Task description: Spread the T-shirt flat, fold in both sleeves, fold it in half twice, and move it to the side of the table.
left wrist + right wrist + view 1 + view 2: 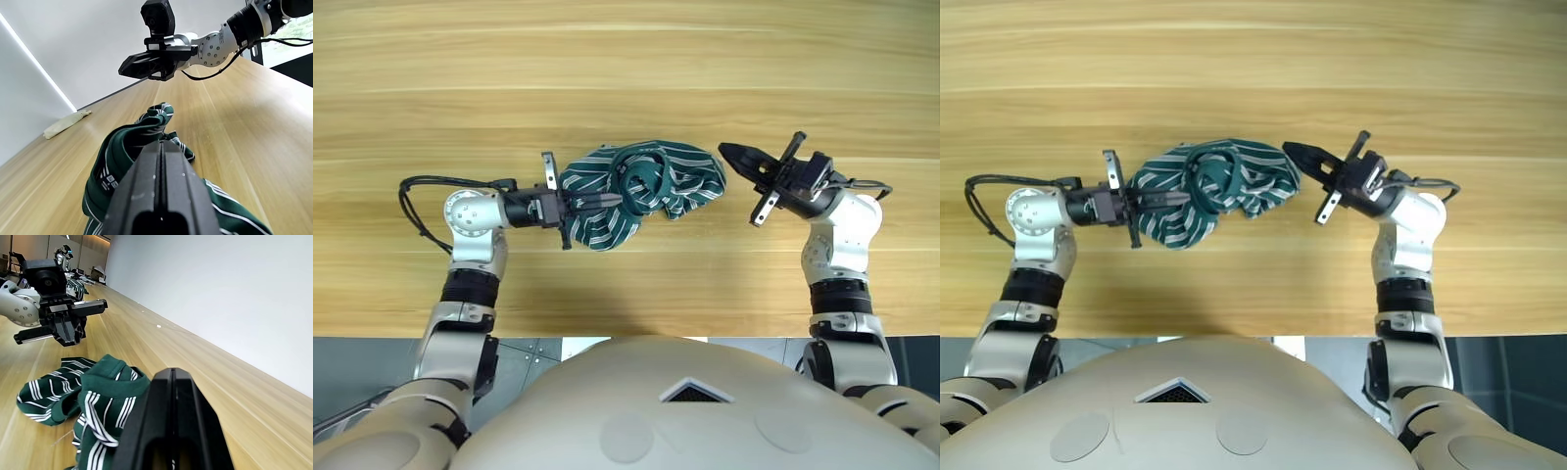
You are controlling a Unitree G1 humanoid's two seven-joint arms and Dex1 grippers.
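A crumpled striped T-shirt (651,184) lies on a table (626,59). The left gripper (605,201) sits clenched over its left edge, perhaps pinching cloth; the right gripper (729,153) hovers clenched just right. A one-sided tug could drag the heap along unspread.

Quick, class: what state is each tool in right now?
Left tool: shut, holding nothing.
Right tool: shut, holding nothing.
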